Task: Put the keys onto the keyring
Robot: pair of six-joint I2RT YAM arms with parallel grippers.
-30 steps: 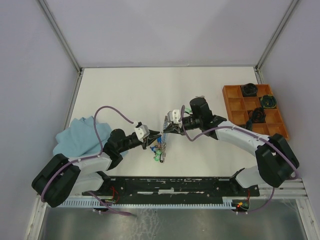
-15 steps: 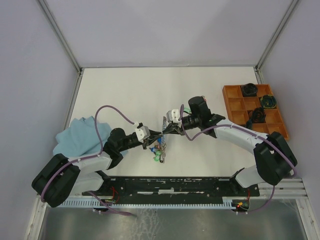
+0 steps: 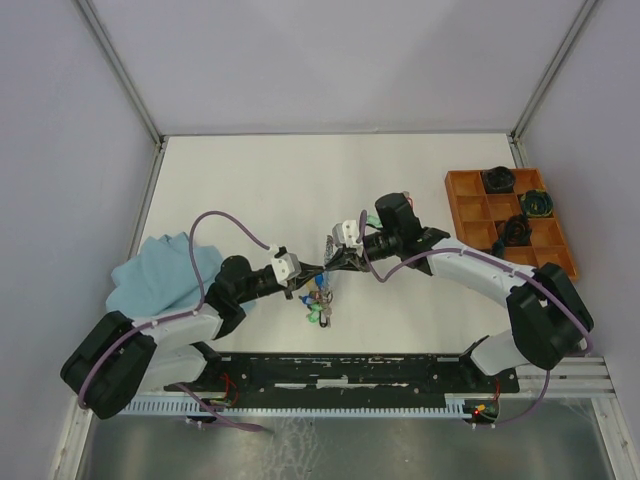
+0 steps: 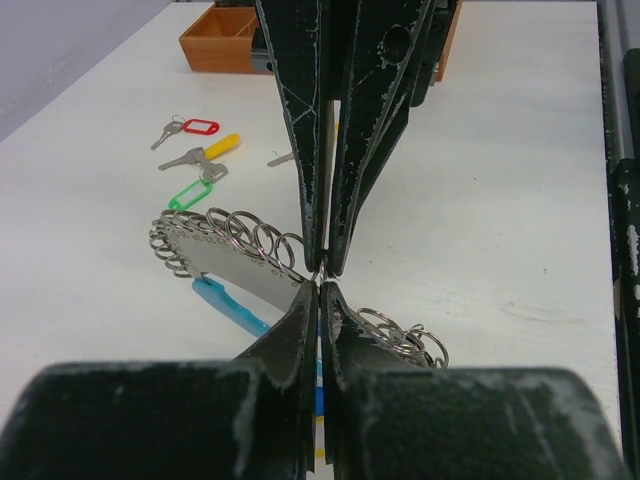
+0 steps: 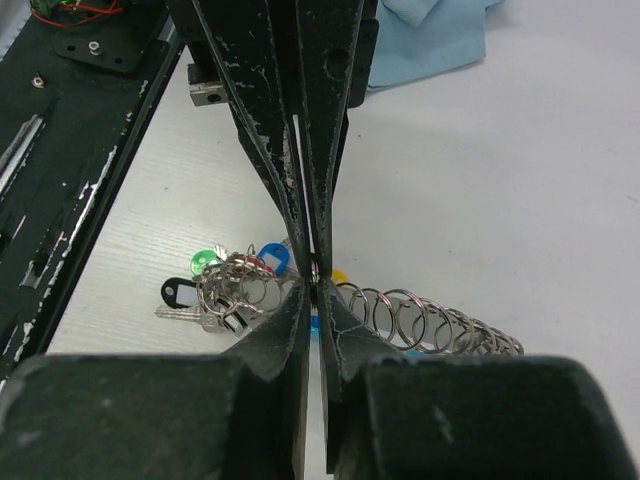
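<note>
Where the keyring sits: the keyring (image 4: 230, 265) is at mid-table, its bare wire caught where my two pincers meet tip to tip. Its blue sleeve (image 4: 226, 304) droops toward the table (image 4: 500, 200).
Left pincer: my left pincer (image 4: 319, 288) is pressed together on that thin wire.
Right pincer: my right pincer (image 5: 313, 292) shows a hairline slit; whether it bites the wire I cannot tell.
Handling: I judge it light, stiff and springy. It is slick metal that can twist or slip out of flat pads. The small rings (image 5: 420, 318) sit evenly spaced along the edge of a flat metal strip.
Where to hold: bare wire just beside the rings, not the sleeve.
Gathered: a cluster of keys (image 5: 225, 285) with black, green and blue tags seems to hang on it.
Loose: the red-tagged key (image 4: 195, 128), yellow-tagged key (image 4: 215, 150) and green-tagged key (image 4: 192, 193) lie apart on the table.
</note>
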